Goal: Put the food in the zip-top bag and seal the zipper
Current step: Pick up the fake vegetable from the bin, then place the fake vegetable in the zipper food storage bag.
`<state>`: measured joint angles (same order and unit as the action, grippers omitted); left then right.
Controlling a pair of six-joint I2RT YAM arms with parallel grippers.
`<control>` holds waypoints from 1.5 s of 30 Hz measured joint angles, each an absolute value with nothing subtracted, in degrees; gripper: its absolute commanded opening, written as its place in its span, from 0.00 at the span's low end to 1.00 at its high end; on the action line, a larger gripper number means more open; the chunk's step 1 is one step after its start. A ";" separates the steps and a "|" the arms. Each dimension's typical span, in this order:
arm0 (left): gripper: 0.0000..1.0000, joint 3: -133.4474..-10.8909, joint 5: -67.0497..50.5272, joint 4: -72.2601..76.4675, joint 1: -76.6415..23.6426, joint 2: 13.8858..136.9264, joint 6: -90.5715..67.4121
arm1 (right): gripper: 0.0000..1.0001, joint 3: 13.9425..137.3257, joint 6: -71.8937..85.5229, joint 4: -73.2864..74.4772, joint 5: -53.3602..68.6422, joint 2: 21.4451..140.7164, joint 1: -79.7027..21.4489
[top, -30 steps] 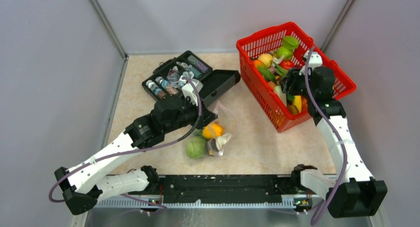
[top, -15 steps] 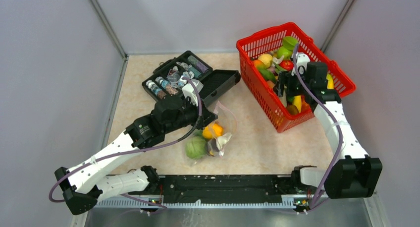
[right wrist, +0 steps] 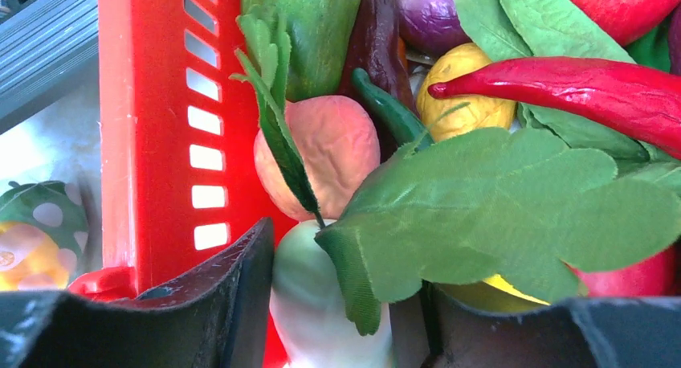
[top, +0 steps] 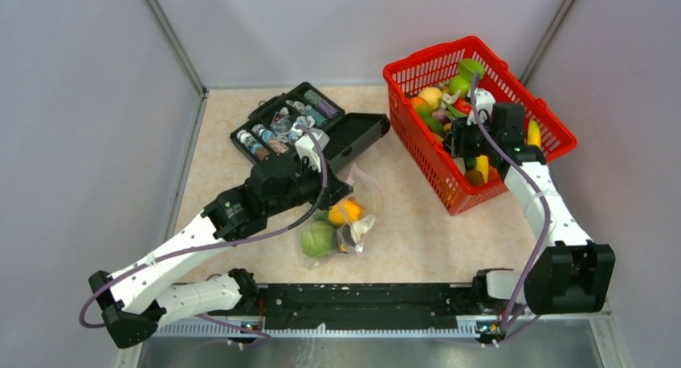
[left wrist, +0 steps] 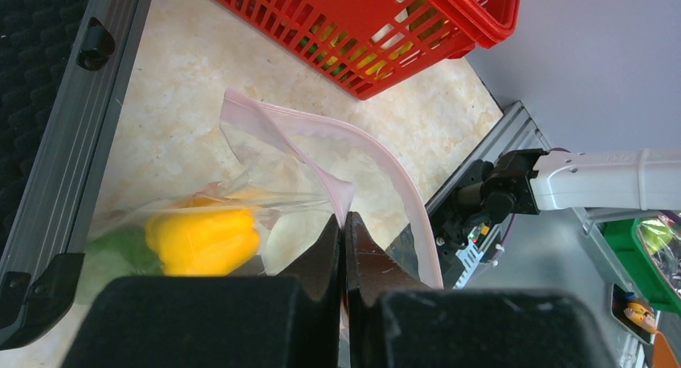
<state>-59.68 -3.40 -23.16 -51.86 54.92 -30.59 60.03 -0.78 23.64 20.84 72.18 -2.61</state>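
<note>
The left hand (left wrist: pixel 344 227) pinches shut on the zip-top bag (left wrist: pixel 313 163), which lies by the middle of the table's (top: pixel 417 231) near edge. Its zipper (left wrist: pixel 305 125) gapes, and a yellow pepper (left wrist: pixel 205 239) sits inside. In the red basket (right wrist: pixel 144 143) at the far right corner, the right hand (right wrist: pixel 345 296) straddles a leafy white radish (right wrist: pixel 309 312); I cannot tell whether it grips it.

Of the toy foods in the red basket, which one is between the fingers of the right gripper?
The white radish with green leaves. It alone lies inside the right gripper; the peach-coloured fruit and the red chilli lie beyond it.
</note>
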 measured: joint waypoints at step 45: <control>0.00 -59.68 -3.55 -23.11 -51.86 55.40 -30.57 | 0.03 41.80 51.29 -43.75 42.70 46.30 -7.60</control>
